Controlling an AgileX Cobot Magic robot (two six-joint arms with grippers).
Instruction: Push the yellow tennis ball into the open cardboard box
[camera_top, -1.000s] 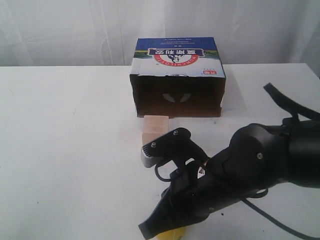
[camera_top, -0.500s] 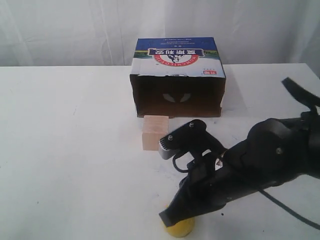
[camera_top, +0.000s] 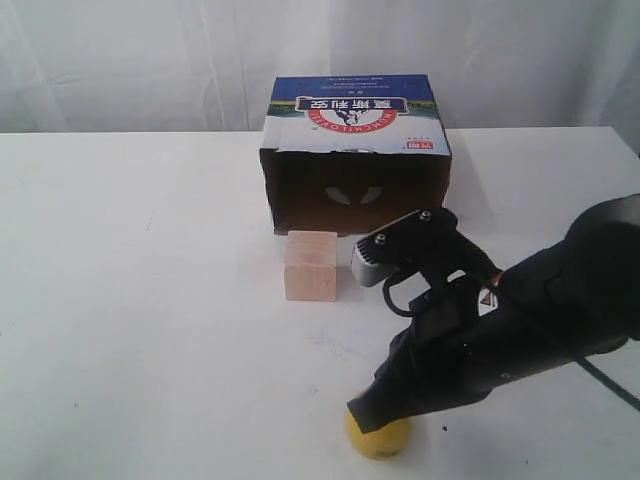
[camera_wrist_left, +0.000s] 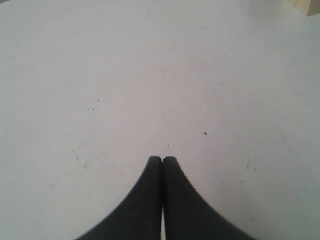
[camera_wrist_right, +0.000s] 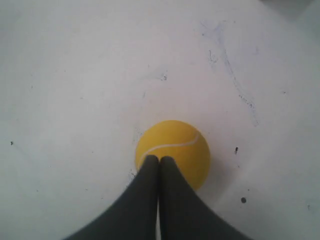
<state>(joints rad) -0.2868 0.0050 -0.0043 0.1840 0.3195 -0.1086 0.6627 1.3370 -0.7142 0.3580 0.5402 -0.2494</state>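
Note:
The yellow tennis ball (camera_top: 377, 438) (camera_wrist_right: 175, 147) lies on the white table near its front edge, partly covered by my right arm. My right gripper (camera_top: 363, 415) (camera_wrist_right: 159, 159) is shut with nothing held, and its tips sit over the ball. The open cardboard box (camera_top: 355, 160) stands at the back middle, its dark opening facing forward, two oval holes showing in its back wall. My left gripper (camera_wrist_left: 163, 159) is shut and empty above bare table; the exterior view does not show it.
A pale wooden cube (camera_top: 311, 265) (camera_wrist_left: 306, 6) stands just in front of the box opening, left of my right arm's camera housing (camera_top: 375, 260). White table (camera_top: 150, 300) spreads to the left. A white curtain hangs behind.
My right arm has swung to the right and pulled back. The ball, nearly hidden under the arm at first, now shows further right beneath the gripper tips. Cube and box have not moved.

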